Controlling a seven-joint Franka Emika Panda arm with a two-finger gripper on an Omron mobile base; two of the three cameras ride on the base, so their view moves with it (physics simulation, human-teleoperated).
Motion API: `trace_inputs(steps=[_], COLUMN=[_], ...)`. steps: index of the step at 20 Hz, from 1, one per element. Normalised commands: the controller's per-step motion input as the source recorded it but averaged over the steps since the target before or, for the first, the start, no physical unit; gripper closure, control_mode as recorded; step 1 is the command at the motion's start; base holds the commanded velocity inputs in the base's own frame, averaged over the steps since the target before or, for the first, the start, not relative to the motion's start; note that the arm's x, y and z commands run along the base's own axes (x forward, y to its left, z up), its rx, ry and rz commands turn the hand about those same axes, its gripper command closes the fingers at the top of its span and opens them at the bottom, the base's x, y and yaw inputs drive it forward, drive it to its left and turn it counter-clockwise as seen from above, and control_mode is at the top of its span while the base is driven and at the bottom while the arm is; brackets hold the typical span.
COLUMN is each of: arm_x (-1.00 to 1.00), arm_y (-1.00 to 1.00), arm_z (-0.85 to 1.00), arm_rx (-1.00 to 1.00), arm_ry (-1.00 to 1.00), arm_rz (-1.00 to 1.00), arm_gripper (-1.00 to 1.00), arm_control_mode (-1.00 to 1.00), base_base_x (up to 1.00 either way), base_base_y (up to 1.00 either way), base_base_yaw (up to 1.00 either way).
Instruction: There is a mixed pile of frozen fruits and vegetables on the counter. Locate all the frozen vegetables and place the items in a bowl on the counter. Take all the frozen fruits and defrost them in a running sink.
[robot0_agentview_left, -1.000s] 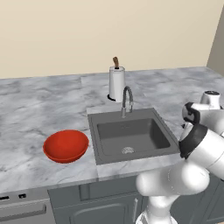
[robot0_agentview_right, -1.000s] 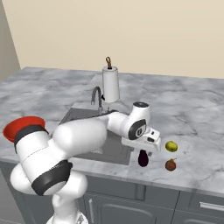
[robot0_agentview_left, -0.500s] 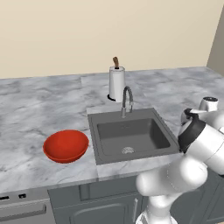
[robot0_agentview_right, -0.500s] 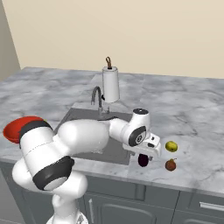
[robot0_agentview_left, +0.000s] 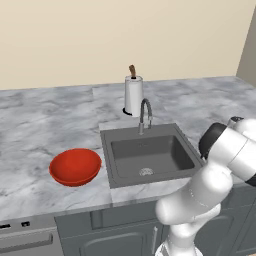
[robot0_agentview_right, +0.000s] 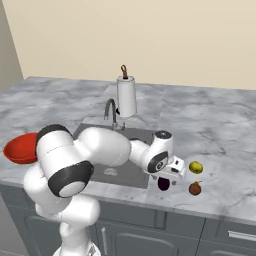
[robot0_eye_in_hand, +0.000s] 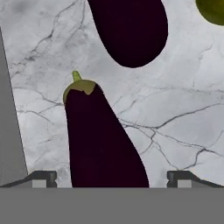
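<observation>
My gripper (robot0_eye_in_hand: 111, 177) is open, low over the counter (robot0_agentview_right: 220, 145) just right of the sink (robot0_agentview_right: 125, 172). One dark purple frozen vegetable (robot0_eye_in_hand: 100, 140) lies between the two finger tips with its green stem end pointing away, and the tips do not press on it. A second frozen vegetable (robot0_eye_in_hand: 131, 30) lies just beyond it. From the right base view, the gripper (robot0_agentview_right: 167, 177) hangs over a dark vegetable (robot0_agentview_right: 163, 184). The frozen fruits, one yellow-green (robot0_agentview_right: 196, 167) and one brown (robot0_agentview_right: 195, 188), lie to its right. The red bowl (robot0_agentview_left: 75, 166) stands left of the sink (robot0_agentview_left: 150, 155).
A curved chrome faucet (robot0_agentview_left: 145, 112) and a paper towel roll (robot0_agentview_left: 133, 95) stand behind the sink. My own arm (robot0_agentview_right: 100, 150) stretches across the basin. The sink's rim (robot0_eye_in_hand: 6, 131) runs close beside the vegetable. The counter's front edge is near the pile.
The hand has come down closer over the nearer purple vegetable and the elbow has swung a little. The jaws stay open. The food items have not moved.
</observation>
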Motion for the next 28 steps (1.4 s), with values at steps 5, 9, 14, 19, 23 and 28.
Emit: trace_inputs(steps=[5, 9, 14, 19, 23, 28], arm_x=[0.00, 0.00, -0.06, -0.05, 0.00, -0.06], arm_y=[-0.08, 0.00, 0.00, 0.00, 0.29, 0.31], arm_z=[-0.23, 0.00, 0.11, 0.46, 0.48, 0.40], arm_rx=[0.01, 0.00, -0.01, -0.06, -0.16, -0.14], arm_ry=[0.00, 0.00, -0.02, -0.05, -0.04, -0.05], arm_rz=[0.02, 0.00, 0.00, 0.00, 0.00, 0.00], arm_gripper=[-1.00, 1.00, 1.00, 1.00, 1.00, 1.00], arm_control_mode=[-1.00, -1.00, -1.00, -1.00, -1.00, -1.00], base_base_x=[0.00, 0.00, 0.00, 0.00, 0.00, 0.00], base_base_y=[0.00, 0.00, 0.00, 0.00, 0.00, 0.00], base_base_yaw=[0.00, 0.00, 0.00, 0.00, 0.00, 0.00])
